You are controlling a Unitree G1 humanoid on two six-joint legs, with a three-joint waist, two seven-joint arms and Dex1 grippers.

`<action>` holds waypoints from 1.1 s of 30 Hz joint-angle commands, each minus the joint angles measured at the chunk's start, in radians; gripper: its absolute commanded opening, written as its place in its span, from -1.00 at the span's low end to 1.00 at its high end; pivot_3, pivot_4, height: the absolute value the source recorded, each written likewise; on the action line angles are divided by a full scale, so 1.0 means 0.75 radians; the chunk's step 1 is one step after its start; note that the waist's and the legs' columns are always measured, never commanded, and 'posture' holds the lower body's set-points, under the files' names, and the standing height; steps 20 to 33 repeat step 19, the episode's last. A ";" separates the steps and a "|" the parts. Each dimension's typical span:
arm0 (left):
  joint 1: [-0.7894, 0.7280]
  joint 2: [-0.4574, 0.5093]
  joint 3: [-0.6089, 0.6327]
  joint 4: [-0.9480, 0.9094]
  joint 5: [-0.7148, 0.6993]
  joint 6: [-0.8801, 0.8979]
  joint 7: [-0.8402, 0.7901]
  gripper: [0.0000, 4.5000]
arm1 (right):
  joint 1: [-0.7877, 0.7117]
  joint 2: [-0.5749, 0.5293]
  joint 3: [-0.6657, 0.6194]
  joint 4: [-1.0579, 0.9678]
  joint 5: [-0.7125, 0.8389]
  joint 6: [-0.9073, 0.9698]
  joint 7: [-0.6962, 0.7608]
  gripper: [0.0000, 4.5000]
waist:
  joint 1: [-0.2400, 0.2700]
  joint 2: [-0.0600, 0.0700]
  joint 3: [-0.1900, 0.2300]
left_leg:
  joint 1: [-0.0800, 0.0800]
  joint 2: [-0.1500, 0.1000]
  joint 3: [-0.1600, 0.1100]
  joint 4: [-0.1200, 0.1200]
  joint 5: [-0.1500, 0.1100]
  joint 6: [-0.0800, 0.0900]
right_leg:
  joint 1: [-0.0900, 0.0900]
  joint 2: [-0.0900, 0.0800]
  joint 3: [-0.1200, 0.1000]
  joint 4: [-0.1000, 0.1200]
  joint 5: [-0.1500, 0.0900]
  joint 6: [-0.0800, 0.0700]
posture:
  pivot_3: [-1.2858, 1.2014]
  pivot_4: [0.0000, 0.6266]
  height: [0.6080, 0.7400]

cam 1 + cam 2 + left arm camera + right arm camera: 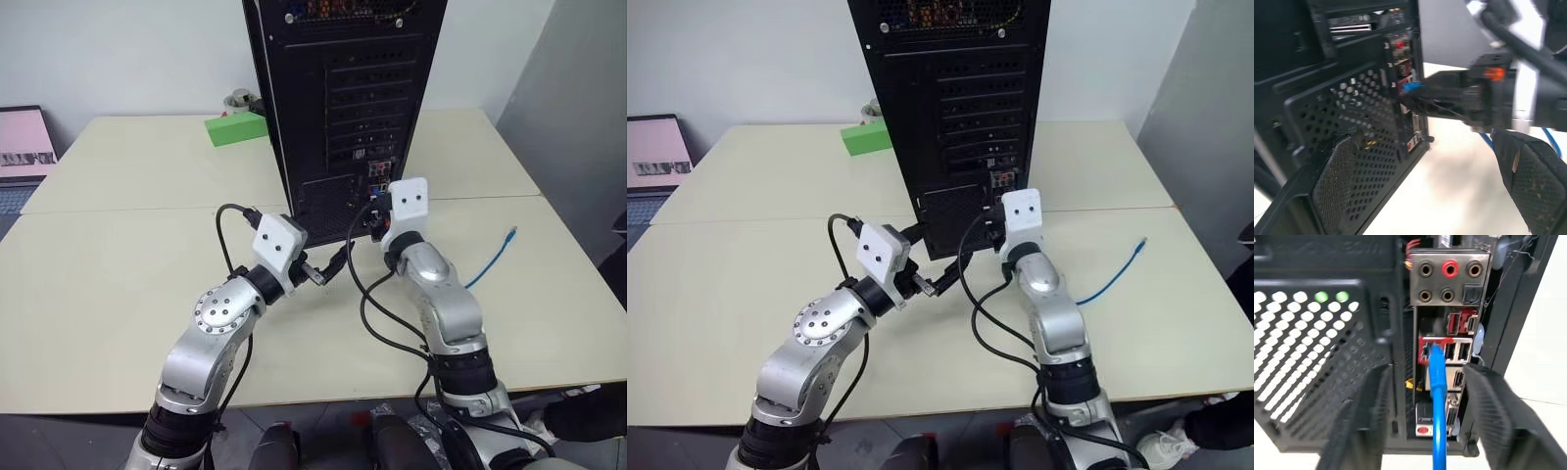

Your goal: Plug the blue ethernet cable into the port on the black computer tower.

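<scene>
The black computer tower [343, 98] stands at the back of the table with its rear panel facing me. The blue ethernet cable [1437, 401] has one plug seated in the port [1426, 348] in the connector cluster. Its loose end [510, 235] lies on the table to the right. My right gripper [1429, 371] is open at the panel, its fingers [1488, 416] standing on either side of the cable without touching it. My left gripper [318, 274] is open and empty, low beside the tower's vented lower panel and left of the right gripper.
A green block [235, 128] and a cup [238, 99] sit behind the tower's left side. A laptop [24, 147] is at the far left edge. Black arm cables [367, 304] loop between my arms. A seam crosses the table [118, 294] under the tower.
</scene>
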 commanded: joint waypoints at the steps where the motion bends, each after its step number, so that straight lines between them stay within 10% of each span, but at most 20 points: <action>1: -0.005 0.001 0.066 -0.051 -0.048 0.117 0.033 1.00 | 0.007 -0.076 -0.028 -0.186 0.064 0.077 0.100 0.53 | 0.007 0.000 0.000 | 0.000 0.000 0.000 0.000 0.000 0.000 | 0.000 0.000 0.000 0.000 0.000 0.000 | 0.03 -0.52 1.00; 6: -0.008 0.121 0.154 -0.094 -0.052 0.182 -0.005 1.00 | 0.065 -0.333 -0.126 -0.353 0.298 0.139 0.447 1.00 | 0.020 -0.001 0.001 | 0.000 0.000 0.000 0.000 0.000 0.000 | 0.000 0.000 -0.001 0.000 0.000 0.000 | 0.03 -0.52 1.00; 17: 0.032 0.364 0.359 -0.101 -0.320 0.274 -0.280 1.00 | 0.114 -0.726 -0.355 -0.151 0.536 0.020 0.859 1.00 | 0.027 -0.002 0.002 | 0.000 0.000 -0.001 -0.001 0.000 0.000 | 0.006 0.000 -0.003 -0.013 0.000 0.001 | 0.03 -0.52 1.00; 33: 0.053 0.394 0.352 -0.121 -0.350 0.272 -0.326 1.00 | 0.092 -0.754 -0.353 -0.115 0.543 -0.013 0.892 1.00 | 0.027 -0.002 0.002 | 0.000 0.000 0.000 -0.001 0.000 0.000 | 0.007 0.000 -0.002 -0.015 0.000 0.001 | 0.03 -0.52 1.00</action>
